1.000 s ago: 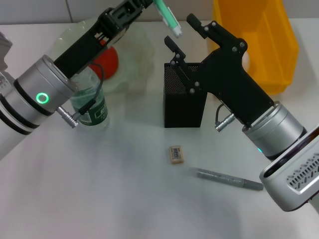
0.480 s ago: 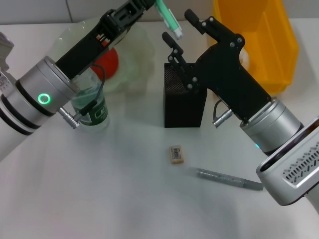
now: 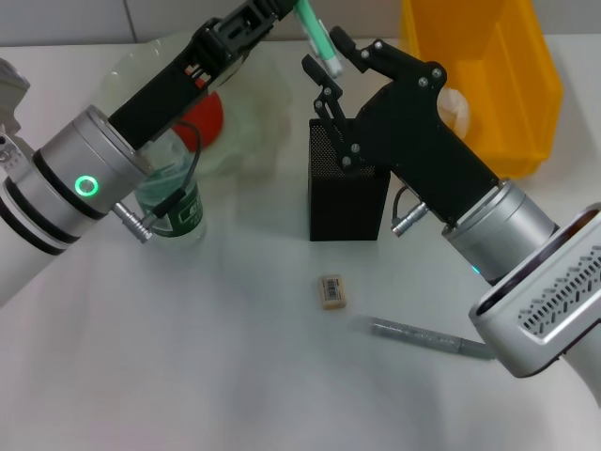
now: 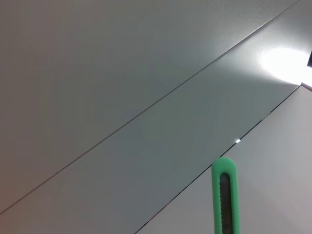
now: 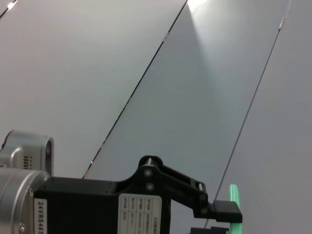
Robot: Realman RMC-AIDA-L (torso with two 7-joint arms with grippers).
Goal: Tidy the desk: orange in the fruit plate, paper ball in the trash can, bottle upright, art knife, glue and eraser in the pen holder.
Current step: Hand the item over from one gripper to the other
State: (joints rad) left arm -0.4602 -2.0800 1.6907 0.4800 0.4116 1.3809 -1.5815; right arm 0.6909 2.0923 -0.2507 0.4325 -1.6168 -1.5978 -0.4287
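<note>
Left gripper (image 3: 282,7) clenched the green art knife (image 3: 317,39) (light, stiff, slick plastic); right gripper (image 3: 329,58), spread, closed in on its lower end above the pen holder (image 3: 346,188).

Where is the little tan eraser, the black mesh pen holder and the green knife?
little tan eraser (image 3: 332,290), head view, middle of its top face.
black mesh pen holder (image 3: 331,202), head view, bare front wall.
green art knife (image 3: 315,38), head view, middle of its handle.

The white table (image 3: 188,357) bears a pen holder (image 3: 346,193), eraser (image 3: 332,290), glue (image 3: 432,339), bottle (image 3: 171,202), fruit plate (image 3: 246,113) and yellow bin (image 3: 498,66).
</note>
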